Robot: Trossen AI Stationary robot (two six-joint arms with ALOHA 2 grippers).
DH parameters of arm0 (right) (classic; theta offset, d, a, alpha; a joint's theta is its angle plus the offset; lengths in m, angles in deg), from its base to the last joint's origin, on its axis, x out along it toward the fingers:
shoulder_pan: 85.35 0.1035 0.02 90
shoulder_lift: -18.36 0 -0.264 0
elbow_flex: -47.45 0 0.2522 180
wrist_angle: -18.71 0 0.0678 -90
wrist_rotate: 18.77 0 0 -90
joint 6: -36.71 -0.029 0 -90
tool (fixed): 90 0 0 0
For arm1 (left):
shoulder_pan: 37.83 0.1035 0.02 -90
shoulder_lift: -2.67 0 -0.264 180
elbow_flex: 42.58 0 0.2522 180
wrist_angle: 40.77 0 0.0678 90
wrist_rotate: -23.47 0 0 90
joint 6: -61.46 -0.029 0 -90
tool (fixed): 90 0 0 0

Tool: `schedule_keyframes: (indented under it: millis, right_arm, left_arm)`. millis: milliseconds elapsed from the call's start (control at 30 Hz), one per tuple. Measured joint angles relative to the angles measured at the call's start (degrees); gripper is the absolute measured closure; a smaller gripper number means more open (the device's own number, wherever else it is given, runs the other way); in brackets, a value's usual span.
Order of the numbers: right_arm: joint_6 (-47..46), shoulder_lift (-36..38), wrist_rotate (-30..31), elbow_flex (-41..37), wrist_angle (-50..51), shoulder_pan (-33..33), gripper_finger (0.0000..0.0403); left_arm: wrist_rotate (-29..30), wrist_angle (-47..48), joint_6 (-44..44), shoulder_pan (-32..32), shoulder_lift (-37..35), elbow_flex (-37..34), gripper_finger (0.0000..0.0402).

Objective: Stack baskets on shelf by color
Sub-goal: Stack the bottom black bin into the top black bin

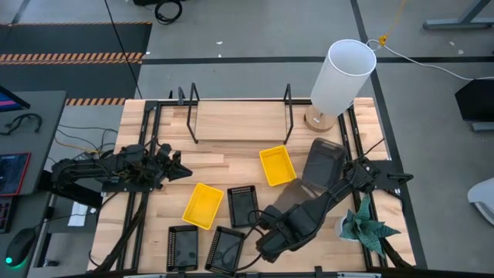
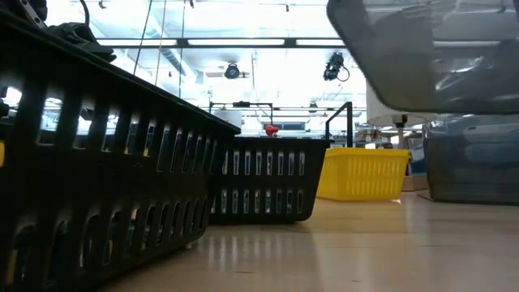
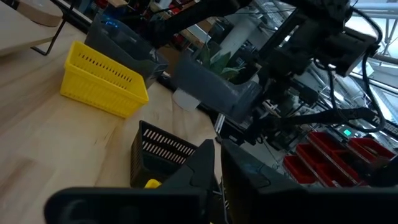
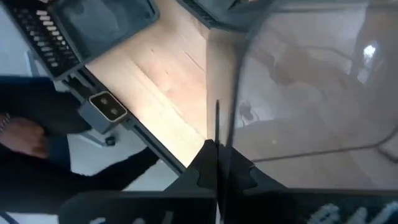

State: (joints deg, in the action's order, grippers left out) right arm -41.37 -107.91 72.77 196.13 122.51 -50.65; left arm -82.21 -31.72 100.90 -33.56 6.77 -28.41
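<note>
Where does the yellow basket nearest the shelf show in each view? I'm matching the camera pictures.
High view: yellow basket, centre, just in front of the shelf.
Low view: right of centre.
Left wrist view: on the wood beyond the black basket, at.
Right wrist view: not in it; the right gripper clamps a lifted grey basket there.
Shared landmark: that black basket, beside it in the high and low views.

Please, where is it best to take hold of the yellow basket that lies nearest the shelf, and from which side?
Take the rim of a long wall of the yellow basket, from above: its mouth faces up, so one finger fits inside, one outside. The wall toward the left tool looks freest; a grey basket lies close by the other.
</note>
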Motion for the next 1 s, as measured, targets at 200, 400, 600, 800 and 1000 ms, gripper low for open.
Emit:
schedule_keyframes:
  millis: [200, 400, 600, 800, 1000]
  right_arm:
    - [3.94, 3.51, 4.1, -1.25, -0.11, -0.22, 0.0403]
    - [5.37, 10.5, 6.51, -9.65, -0.07, -1.16, 0.0403]
    - [6.38, 19.15, 3.75, -22.75, -0.07, -2.72, 0.0403]
    - [10.07, 26.75, 3.51, -31.57, -0.15, -3.31, 0.0403]
    - [16.3, 32.12, 3.36, -40.47, -0.04, -4.9, 0.0403]
  left_arm:
    - [0.0, -0.12, 0.0, 0.0, 0.0, 0.01, 0.0371]
    - [-0.02, -0.13, 0.0, 0.0, 0.02, 0.0, 0.0364]
    - [-0.02, -0.12, 0.0, 0.0, 0.01, 0.0, 0.0363]
    - [-0.02, -0.13, 0.0, 0.0, 0.0, 0.0, 0.0368]
    - [-0.02, -0.13, 0.0, 0.0, 0.0, 0.0, 0.0371]
